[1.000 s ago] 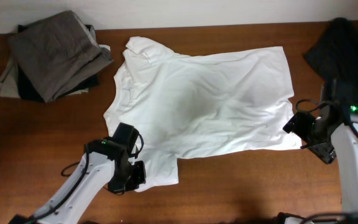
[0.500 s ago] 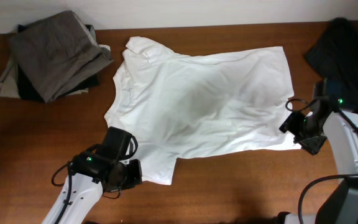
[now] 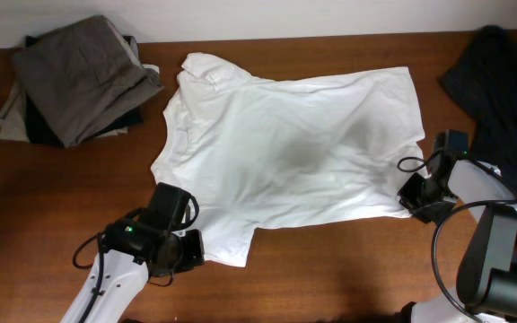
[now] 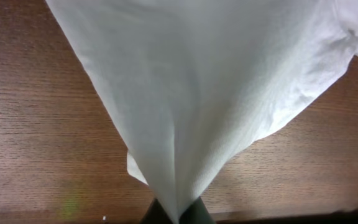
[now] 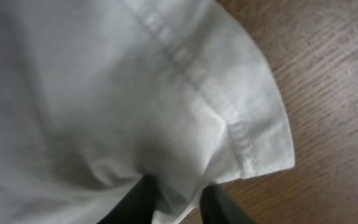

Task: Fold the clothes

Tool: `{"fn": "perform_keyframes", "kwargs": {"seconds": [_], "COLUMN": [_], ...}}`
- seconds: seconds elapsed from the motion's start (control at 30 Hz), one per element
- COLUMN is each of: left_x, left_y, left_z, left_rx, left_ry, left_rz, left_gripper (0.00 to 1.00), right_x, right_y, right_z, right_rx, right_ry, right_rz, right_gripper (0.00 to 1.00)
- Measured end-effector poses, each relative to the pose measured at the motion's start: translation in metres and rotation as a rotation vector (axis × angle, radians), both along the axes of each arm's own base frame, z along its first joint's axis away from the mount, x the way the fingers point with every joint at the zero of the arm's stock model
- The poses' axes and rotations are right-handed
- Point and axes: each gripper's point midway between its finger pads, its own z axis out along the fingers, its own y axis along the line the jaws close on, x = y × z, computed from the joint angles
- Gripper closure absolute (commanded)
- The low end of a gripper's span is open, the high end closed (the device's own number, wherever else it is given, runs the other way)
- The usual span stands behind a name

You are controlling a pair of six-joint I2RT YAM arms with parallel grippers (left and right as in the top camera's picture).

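Observation:
A white T-shirt lies spread flat on the brown table, neck toward the left. My left gripper sits at the shirt's lower left sleeve. In the left wrist view it is shut on a pinch of the white cloth, which fans out away from the jaws. My right gripper is at the shirt's lower right hem corner. The right wrist view shows its two dark fingers closed in on a bunched fold of the hemmed cloth.
A stack of folded grey and dark clothes lies at the back left. A dark garment is heaped at the right edge, close behind my right arm. Bare wood runs along the table's front.
My right gripper moved left onto the hem corner and closed from wide open onto the cloth. The left gripper shifted slightly left and up early on, tugging the sleeve, then stayed still.

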Motion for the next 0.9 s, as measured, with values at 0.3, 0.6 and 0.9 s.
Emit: {"fn": "perform_keyframes", "kwargs": {"seconds": [0.3, 0.6, 0.9], "left_x": [0.002, -0.023, 0.028], "left_y": [0.0, 0.008, -0.005], "left_z": [0.036, 0.052, 0.081], "left_rx": [-0.035, -0.043, -0.103], "left_ry": [-0.099, -0.095, -0.319], "left_rz": [0.001, 0.045, 0.063], "left_gripper": [0.99, 0.99, 0.99], "right_x": [-0.036, -0.075, -0.063], "right_y": [0.007, 0.007, 0.002], "right_z": [0.02, 0.117, 0.126], "right_rx": [0.006, -0.109, -0.136], "right_ry": [0.107, -0.097, -0.186], "right_rz": [-0.081, -0.145, -0.152], "right_gripper": [0.96, 0.96, 0.96]}}
